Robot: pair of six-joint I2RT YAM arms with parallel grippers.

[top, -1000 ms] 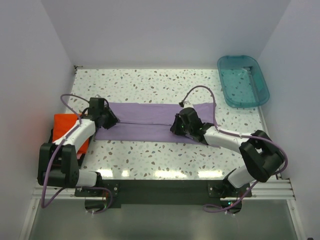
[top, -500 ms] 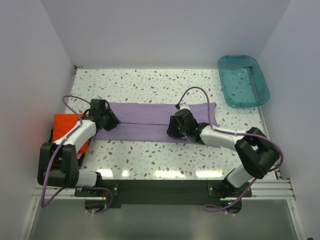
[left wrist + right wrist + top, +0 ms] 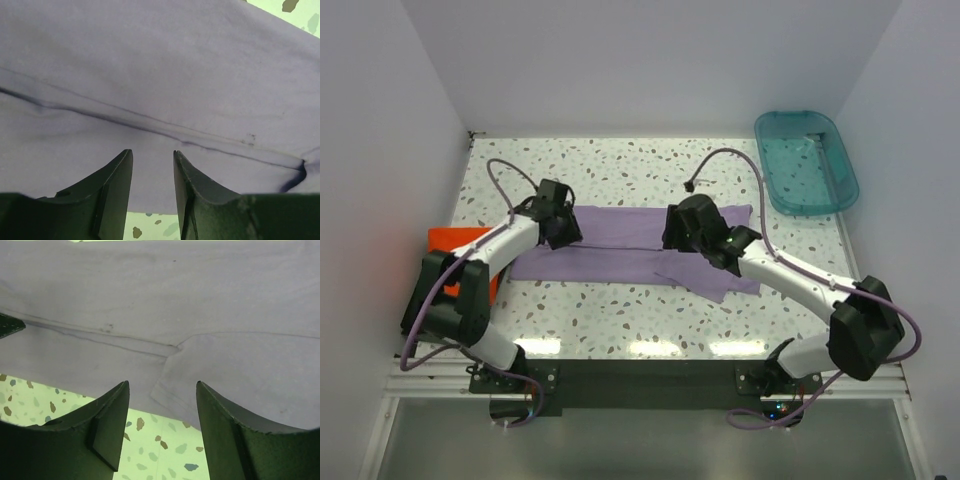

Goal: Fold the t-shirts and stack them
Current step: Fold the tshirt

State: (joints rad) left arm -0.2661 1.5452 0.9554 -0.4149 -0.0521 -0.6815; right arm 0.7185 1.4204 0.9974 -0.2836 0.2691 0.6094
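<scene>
The large lavender-purple t-shirt (image 3: pixel 620 245) lies flat as a long folded band across the middle of the table, with a sleeve flap sticking out at its near right end (image 3: pixel 720 285). My left gripper (image 3: pixel 563 225) hovers over the band's left part, open, with only cloth (image 3: pixel 160 65) beneath it (image 3: pixel 152 152). My right gripper (image 3: pixel 678 228) is over the band's right of centre, jaws wide apart (image 3: pixel 162 385) above the sleeve hem (image 3: pixel 175 390), holding nothing. A bright orange-red t-shirt (image 3: pixel 455 245) lies at the left edge, partly hidden by the left arm.
A teal plastic tub (image 3: pixel 807 160) stands at the far right corner. White walls close in the table on three sides. Speckled tabletop (image 3: pixel 620 170) shows beyond and in front of the lavender band.
The right gripper has opened, let go of the lavender cloth and drawn back toward the far side. The left arm has moved right and farther from the near edge.
</scene>
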